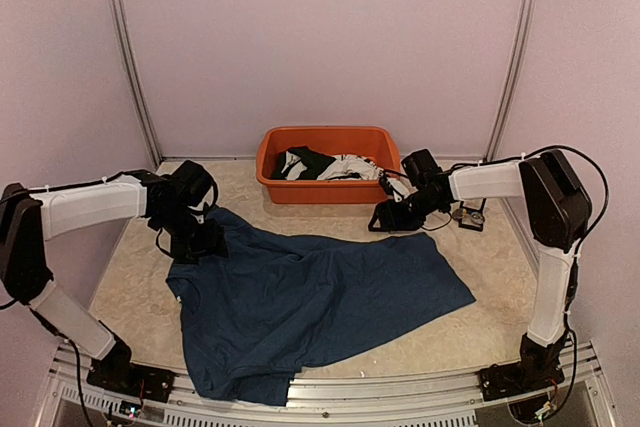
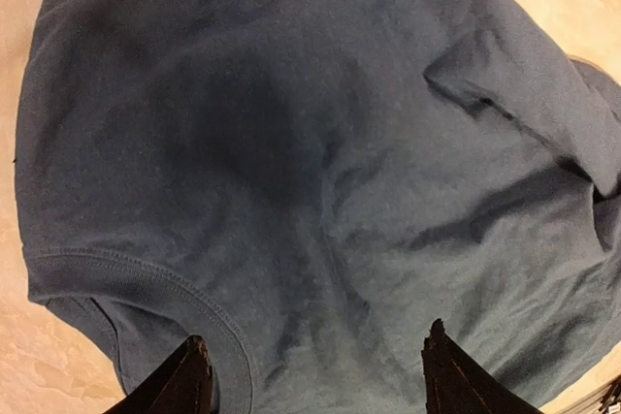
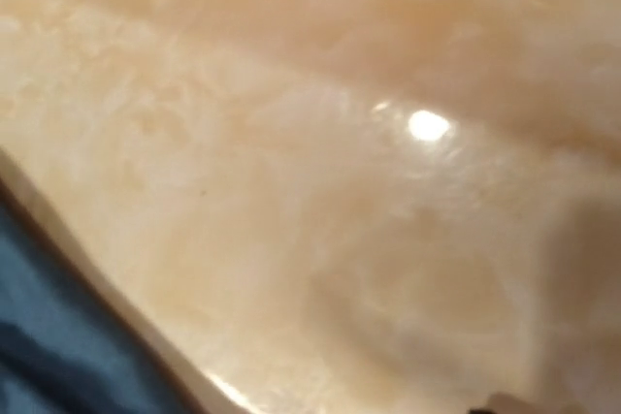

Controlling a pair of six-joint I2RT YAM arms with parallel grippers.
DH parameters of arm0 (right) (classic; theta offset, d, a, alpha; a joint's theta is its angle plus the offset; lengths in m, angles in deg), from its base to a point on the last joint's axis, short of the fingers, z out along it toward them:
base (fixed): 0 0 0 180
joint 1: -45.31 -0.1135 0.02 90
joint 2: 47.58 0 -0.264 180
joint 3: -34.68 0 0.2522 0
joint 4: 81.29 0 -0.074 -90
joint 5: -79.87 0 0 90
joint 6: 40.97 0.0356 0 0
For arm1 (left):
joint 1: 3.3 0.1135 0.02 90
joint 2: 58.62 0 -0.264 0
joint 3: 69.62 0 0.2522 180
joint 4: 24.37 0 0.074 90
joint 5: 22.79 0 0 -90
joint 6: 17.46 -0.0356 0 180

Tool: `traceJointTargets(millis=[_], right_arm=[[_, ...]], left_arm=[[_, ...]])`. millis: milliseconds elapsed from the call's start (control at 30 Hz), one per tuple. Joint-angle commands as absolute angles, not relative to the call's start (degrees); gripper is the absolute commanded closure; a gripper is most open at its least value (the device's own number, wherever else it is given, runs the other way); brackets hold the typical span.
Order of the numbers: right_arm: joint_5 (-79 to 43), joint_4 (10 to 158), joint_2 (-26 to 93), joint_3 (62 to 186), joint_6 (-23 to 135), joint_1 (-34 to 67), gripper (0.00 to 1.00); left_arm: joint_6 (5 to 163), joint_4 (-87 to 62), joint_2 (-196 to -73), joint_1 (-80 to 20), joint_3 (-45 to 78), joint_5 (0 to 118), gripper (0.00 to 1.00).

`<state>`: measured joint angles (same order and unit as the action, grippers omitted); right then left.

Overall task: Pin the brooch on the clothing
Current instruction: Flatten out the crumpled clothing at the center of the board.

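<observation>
The clothing point(image 1: 310, 297), a large navy T-shirt, lies spread and rumpled across the middle of the table. My left gripper point(image 1: 197, 243) hovers over its upper left part. In the left wrist view that gripper point(image 2: 315, 361) is open, its fingertips point(image 2: 191, 375) wide apart above the fabric beside the collar point(image 2: 146, 273), nothing between them. My right gripper point(image 1: 386, 217) is low over bare table just past the shirt's far right edge. Its wrist view is blurred and shows only tabletop and a strip of shirt point(image 3: 49, 346). A small dark and silvery object point(image 1: 470, 214) lies to its right; I cannot tell whether it is the brooch.
An orange tub point(image 1: 276, 169) with black and white garments stands at the back centre, close to my right gripper. Walls with metal rails enclose the table on three sides. One of the shirt's sleeves lies over the near edge by the arm bases.
</observation>
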<state>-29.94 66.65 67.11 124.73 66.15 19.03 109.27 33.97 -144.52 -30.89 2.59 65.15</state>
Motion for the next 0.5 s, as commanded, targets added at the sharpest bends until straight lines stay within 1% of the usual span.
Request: traceJointTargets(millis=[0,67,167,267,367,467], right_arm=[[-34.69,67.35,68.17,122.64,64.64,18.73,0.37],[-35.57,67.06,67.99,122.08,64.02,18.54,0.39],[-35.74,65.97,68.20,121.18,62.71,18.20,0.38],[-36.02,65.87,68.48,119.88,62.12,18.16,0.39],[-37.53,66.69,68.39,118.31,62.17,18.16,0.63],[-38.76,68.00,67.49,116.43,62.97,18.16,0.92]], left_arm=[[108.36,31.40,-151.22,-30.16,5.29,66.04,0.30],[108.40,31.27,-154.56,-29.64,6.60,65.81,0.32],[108.29,31.22,-159.58,-29.40,9.13,66.30,0.36],[107.36,32.26,-163.64,-29.19,12.14,67.74,0.45],[106.50,32.46,-167.24,-28.43,14.44,68.54,0.57],[105.29,33.16,-171.08,-26.82,17.74,68.70,0.71]])
